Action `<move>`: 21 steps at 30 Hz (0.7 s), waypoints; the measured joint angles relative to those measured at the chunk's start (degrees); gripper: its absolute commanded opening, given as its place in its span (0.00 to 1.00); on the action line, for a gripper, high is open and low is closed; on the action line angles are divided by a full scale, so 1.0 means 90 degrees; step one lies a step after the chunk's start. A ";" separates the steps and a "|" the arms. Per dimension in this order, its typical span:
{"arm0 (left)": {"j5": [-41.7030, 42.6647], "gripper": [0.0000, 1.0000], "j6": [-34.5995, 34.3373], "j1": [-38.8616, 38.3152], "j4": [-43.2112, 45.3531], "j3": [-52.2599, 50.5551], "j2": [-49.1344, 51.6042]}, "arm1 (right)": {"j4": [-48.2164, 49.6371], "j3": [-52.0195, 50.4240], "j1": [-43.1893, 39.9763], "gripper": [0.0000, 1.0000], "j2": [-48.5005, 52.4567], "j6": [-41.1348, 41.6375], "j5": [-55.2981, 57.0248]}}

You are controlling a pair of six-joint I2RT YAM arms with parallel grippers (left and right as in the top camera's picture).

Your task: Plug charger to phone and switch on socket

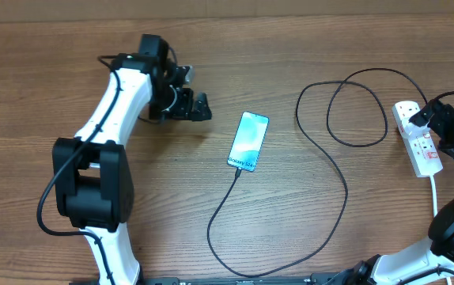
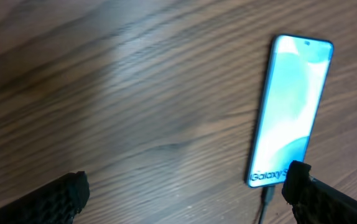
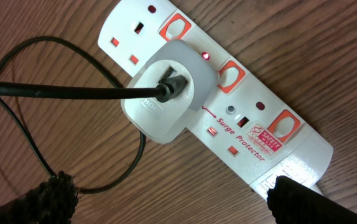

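The phone (image 1: 248, 141) lies screen-up mid-table, its light-blue screen lit; it also shows in the left wrist view (image 2: 290, 112). The black charger cable (image 1: 334, 170) is plugged into the phone's near end (image 2: 267, 200) and loops right to a white adapter (image 3: 166, 93) seated in the white socket strip (image 1: 419, 142). On the strip (image 3: 290, 158) a small red light glows beside the middle red switch (image 3: 231, 76). My left gripper (image 1: 199, 107) is open and empty, left of the phone (image 2: 185, 186). My right gripper (image 1: 434, 119) is open and empty, just over the strip (image 3: 175, 196).
The strip's white cord (image 1: 435, 194) runs toward the front right edge. The cable makes a loop (image 1: 357, 111) left of the strip. The wooden table (image 1: 306, 47) carries nothing else.
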 measured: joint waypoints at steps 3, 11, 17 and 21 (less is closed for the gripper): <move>-0.0121 0.99 0.0000 -0.0272 0.0000 0.0000 -0.0221 | 0.0000 0.0000 0.0000 1.00 0.0000 -0.0002 0.0000; -0.0301 1.00 0.0000 -0.1392 0.0002 0.0000 -0.1741 | 0.0000 0.0000 0.0000 1.00 0.0000 0.0000 -0.0002; -0.0304 0.99 0.0000 -0.1855 0.0000 0.0000 -0.2448 | 0.0000 0.0000 0.0000 1.00 0.0000 0.0000 -0.0002; -0.0313 0.99 0.0000 -0.2016 -0.0002 0.0000 -0.2577 | -0.0002 0.0000 0.0000 1.00 0.0000 -0.0002 -0.0002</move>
